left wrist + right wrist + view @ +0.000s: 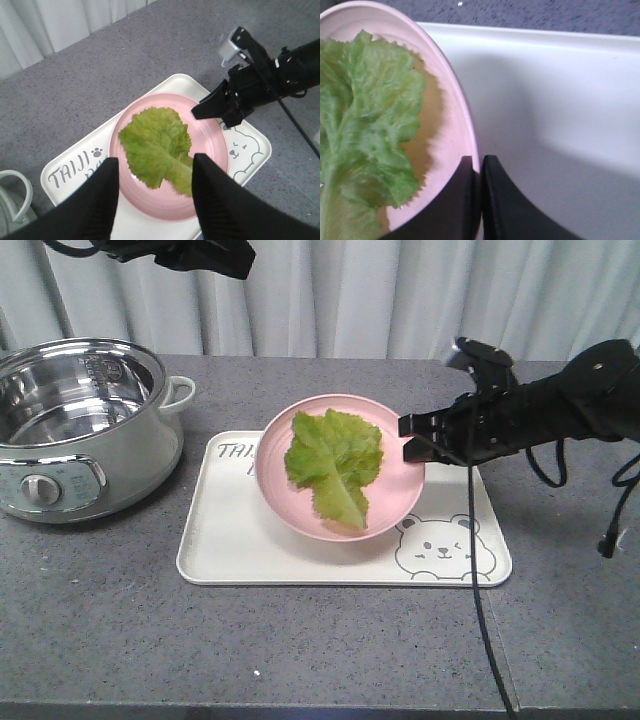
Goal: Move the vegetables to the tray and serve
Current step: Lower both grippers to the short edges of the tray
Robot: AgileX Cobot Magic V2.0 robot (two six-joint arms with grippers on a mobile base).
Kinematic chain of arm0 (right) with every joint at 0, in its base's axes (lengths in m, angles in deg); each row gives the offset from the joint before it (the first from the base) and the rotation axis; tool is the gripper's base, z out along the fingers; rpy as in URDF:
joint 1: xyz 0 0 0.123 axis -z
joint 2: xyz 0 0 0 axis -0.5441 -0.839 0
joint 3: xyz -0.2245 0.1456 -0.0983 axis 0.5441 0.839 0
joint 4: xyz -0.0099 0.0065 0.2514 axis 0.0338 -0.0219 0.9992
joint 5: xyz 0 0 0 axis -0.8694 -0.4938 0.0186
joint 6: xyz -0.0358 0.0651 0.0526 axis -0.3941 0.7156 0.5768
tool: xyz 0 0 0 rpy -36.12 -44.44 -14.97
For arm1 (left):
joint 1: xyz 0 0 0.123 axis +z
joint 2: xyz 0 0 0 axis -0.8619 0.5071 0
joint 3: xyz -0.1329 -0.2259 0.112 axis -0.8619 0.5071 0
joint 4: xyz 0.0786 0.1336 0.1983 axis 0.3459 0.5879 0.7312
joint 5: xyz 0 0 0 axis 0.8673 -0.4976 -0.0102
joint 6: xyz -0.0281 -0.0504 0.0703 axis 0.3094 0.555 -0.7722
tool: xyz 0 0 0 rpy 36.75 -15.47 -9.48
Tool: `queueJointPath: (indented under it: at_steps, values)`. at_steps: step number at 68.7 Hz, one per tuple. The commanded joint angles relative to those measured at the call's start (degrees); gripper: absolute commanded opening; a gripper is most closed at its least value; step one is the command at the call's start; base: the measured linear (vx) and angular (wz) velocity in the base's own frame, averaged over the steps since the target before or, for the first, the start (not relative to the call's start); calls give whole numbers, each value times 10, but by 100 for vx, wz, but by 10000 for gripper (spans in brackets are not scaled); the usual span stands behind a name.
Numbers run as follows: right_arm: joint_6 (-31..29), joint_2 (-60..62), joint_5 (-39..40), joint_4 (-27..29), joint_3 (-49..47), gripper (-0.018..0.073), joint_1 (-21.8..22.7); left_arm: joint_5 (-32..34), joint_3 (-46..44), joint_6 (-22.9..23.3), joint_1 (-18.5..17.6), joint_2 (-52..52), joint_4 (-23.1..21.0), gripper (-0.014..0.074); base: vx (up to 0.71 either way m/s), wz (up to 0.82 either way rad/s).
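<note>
A green lettuce leaf, the vegetables, lies in a round pink plate. The plate is over the cream tray and tilted. My right gripper is shut on the plate's right rim, one finger inside and one outside. My left gripper hangs open well above the plate, nothing between its fingers; in the front view only its arm shows at the top left.
A steel electric pot with a white handle stands at the left on the grey table. A curtain hangs behind. The right arm's cable trails over the tray's right end to the front edge.
</note>
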Motion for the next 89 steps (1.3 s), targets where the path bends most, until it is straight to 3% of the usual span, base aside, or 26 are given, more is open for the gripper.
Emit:
queueJointPath:
  at_steps: [1, 18, 41, 49, 58, 66, 75, 89]
  values:
    - [1, 12, 37, 6, -16, 5, -18, 14, -17, 19, -2, -23, -2, 324, 0, 0]
    - [-3, -11, 42, -10, -16, 125, -27, 14, -17, 35, -2, -23, 8, 324, 0, 0]
    - [-8, 1, 37, -23, -16, 509, -25, 14, -17, 35, -2, -23, 11, 324, 0, 0]
    - [-8, 31, 36, -24, -16, 516, -23, 14, -17, 48, -2, -23, 27, 324, 0, 0]
    - [10, 86, 35, -72, -16, 488, -18, 14, -12, 117, -2, -23, 118, 324, 0, 0]
    - [77, 130, 22, -154, -16, 468, -5, 14, 28, 155, -2, -23, 191, 324, 0, 0]
    - [158, 157, -40, -238, -16, 468, 31, 15, 116, 168, -2, -23, 210, 324, 0, 0]
    - [171, 152, -124, -269, -16, 468, 62, 55, 238, 188, -2, -23, 212, 324, 0, 0]
